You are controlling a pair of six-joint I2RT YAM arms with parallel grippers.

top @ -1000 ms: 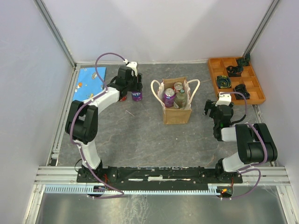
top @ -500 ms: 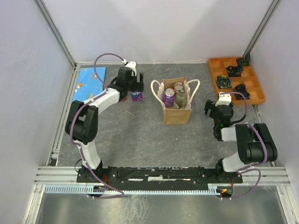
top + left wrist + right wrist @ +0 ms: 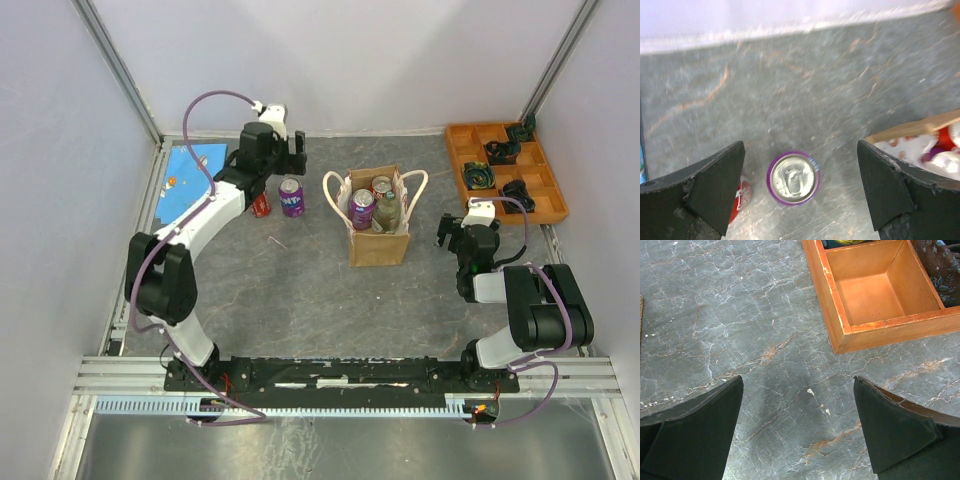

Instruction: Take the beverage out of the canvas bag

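Note:
The tan canvas bag (image 3: 378, 235) with cream handles stands mid-table and holds a purple can (image 3: 362, 207), a red-topped can (image 3: 381, 185) and a greenish bottle (image 3: 387, 212). A purple can (image 3: 291, 196) stands upright on the table left of the bag, also in the left wrist view (image 3: 793, 178). My left gripper (image 3: 283, 152) is open and empty, raised above that can (image 3: 800, 190). The bag's corner shows at the right of that view (image 3: 912, 132). My right gripper (image 3: 455, 233) is open and empty over bare table right of the bag (image 3: 799, 425).
A small red can (image 3: 260, 205) stands beside the purple can, seen also under the left finger (image 3: 741, 197). A blue patterned book (image 3: 190, 176) lies at the far left. An orange compartment tray (image 3: 505, 175) with dark parts sits at the back right (image 3: 875, 295).
My left gripper has let go of the purple can, opened, and risen up from it. The can stands alone on the table. The right arm has not moved.

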